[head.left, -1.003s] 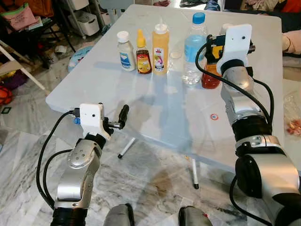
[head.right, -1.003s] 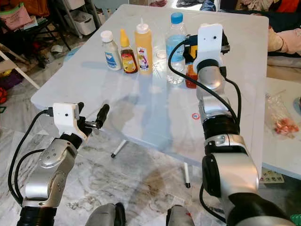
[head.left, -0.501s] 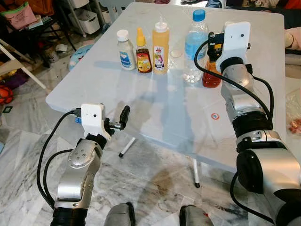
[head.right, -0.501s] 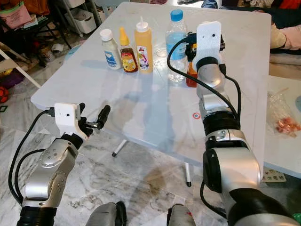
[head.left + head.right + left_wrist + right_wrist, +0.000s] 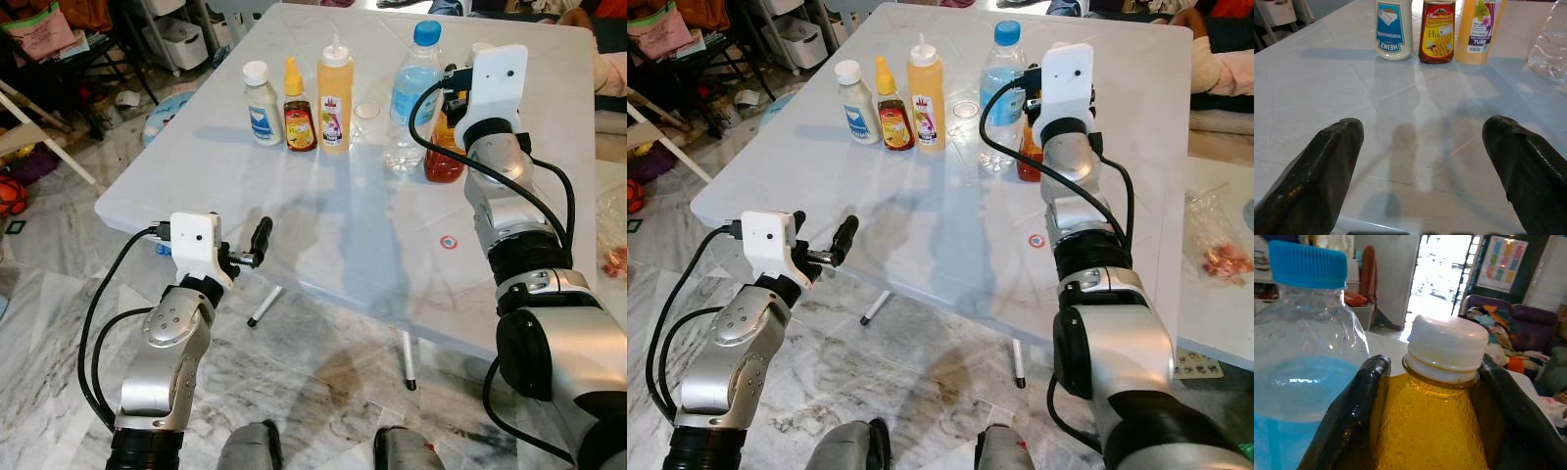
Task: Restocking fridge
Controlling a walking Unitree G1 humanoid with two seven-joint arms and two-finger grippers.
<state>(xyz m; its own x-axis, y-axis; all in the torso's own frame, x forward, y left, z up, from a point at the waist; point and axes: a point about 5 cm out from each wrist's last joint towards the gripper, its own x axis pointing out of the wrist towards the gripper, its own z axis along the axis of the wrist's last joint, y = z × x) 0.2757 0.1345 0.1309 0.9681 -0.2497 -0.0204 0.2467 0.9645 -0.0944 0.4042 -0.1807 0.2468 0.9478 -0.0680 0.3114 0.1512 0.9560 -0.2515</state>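
The right pincer (image 5: 1425, 396) clasps the amber bottle (image 5: 1432, 431) below its cap, at 3 o'clock of the water bottle (image 5: 409, 93), seemingly to carry it fridgeward. The left pincer (image 5: 1425, 161) waits wide at the counter (image 5: 323, 215) edge.

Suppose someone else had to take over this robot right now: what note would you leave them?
Right gripper: fingers on both sides of the amber bottle, white cap, which stands on the white table beside the water bottle.
Left gripper: open, holding nothing, low at the table's near edge.
Mayonnaise, honey and the orange squeeze tube stand in a row at the far side.
Done: amber bottle gripped, by the look of it. Left: all five bottles are on the table, none yet put away.
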